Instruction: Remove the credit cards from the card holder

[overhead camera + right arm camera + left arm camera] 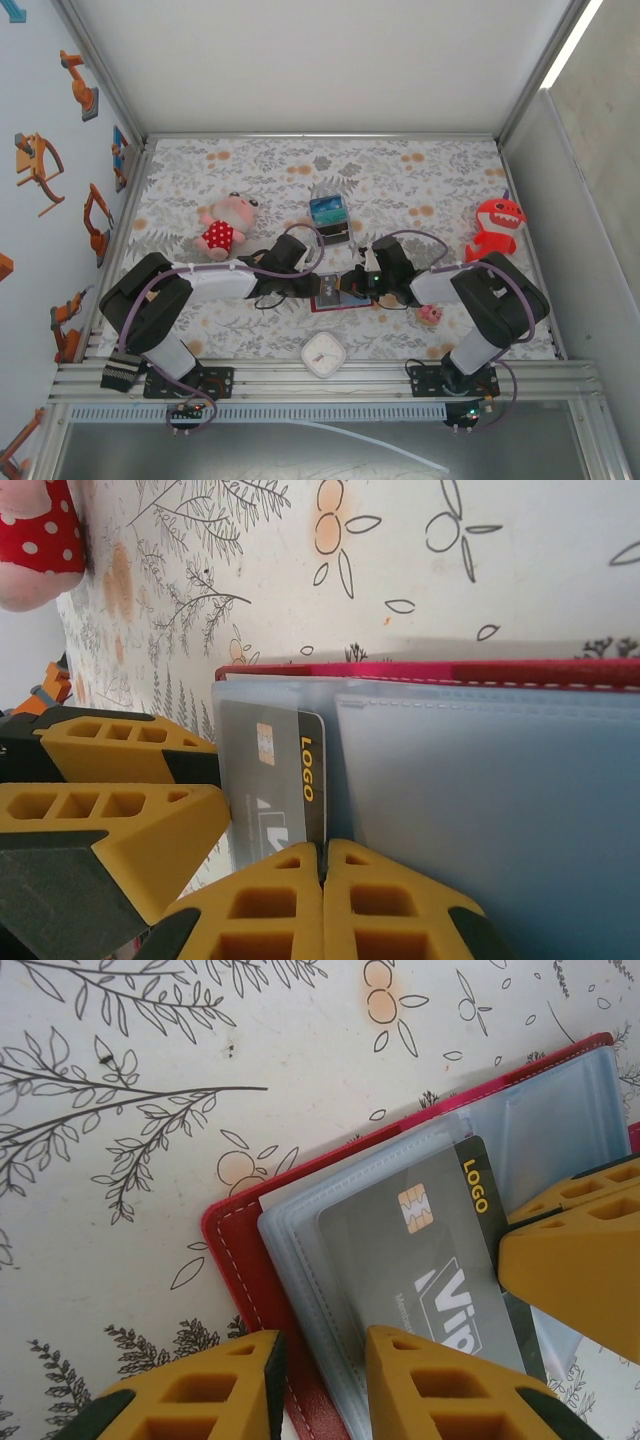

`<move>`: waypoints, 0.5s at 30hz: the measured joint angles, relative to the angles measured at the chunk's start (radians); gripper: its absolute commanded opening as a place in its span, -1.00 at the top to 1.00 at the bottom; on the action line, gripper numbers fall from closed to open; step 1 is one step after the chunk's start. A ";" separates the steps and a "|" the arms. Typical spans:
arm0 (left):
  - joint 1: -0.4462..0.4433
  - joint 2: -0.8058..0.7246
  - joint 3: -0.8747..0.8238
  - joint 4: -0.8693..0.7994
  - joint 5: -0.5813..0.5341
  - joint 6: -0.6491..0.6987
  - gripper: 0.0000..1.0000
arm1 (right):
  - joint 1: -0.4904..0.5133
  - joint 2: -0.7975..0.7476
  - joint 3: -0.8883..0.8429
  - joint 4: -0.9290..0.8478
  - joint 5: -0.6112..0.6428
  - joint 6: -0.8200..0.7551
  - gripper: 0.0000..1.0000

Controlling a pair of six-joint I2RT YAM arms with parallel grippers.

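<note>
A worktop (pixel 400 170) covered in grey-leaf and orange-flower cloth sits inside white walls and a metal frame. The card holder (pixel 235 1260) lies open and flat in the near middle of it, red border outermost and pale blue-grey sleeves facing up, between the two arms. A dark grey credit card (pixel 400 1270) with a gold chip and a yellow "LOGO" lies on the left half, among the sleeves.

The left fingers (pixel 440 1380) stand a narrow gap apart, astride the holder's red border. One is over the cloth just outside it and the other over the sleeves and card.

The right fingers (pixel 270 900) are pressed tight together at the card's "LOGO" edge. I cannot tell whether the card is nipped between them.

A clear box (pixel 329 215) stands just beyond the holder, with a pink plush (pixel 225 232) to the left and a red shark toy (pixel 495 228) to the right.
</note>
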 measured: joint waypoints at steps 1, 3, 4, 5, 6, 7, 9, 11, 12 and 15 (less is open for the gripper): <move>0.000 0.000 0.000 0.000 0.000 0.000 0.50 | 0.000 -0.002 0.000 -0.003 0.002 -0.003 0.98; 0.000 0.000 0.000 0.002 -0.002 0.000 0.56 | 0.000 -0.011 0.002 -0.021 0.008 -0.012 0.98; 0.000 0.001 0.000 0.005 -0.003 0.000 0.57 | 0.000 -0.019 0.004 -0.036 0.013 -0.023 0.98; 0.000 0.001 0.000 0.007 -0.004 0.000 0.58 | 0.000 -0.027 0.008 -0.057 0.020 -0.033 0.98; 0.000 0.001 0.000 0.008 -0.006 0.000 0.59 | 0.000 -0.035 0.013 -0.077 0.029 -0.042 0.98; 0.000 0.002 0.000 0.008 -0.007 0.000 0.60 | 0.000 -0.047 0.019 -0.103 0.037 -0.055 0.98; 0.000 0.003 0.000 0.010 -0.008 0.000 0.63 | 0.000 -0.065 0.034 -0.153 0.057 -0.080 0.98; 0.000 0.003 0.000 0.013 -0.008 0.000 0.64 | 0.000 -0.078 0.051 -0.200 0.074 -0.102 0.98; 0.001 0.003 0.000 0.013 -0.008 0.000 0.64 | 0.000 -0.083 0.060 -0.224 0.084 -0.115 0.98; 0.003 0.003 0.000 0.016 -0.009 0.000 0.64 | 0.000 -0.098 0.080 -0.281 0.108 -0.144 0.98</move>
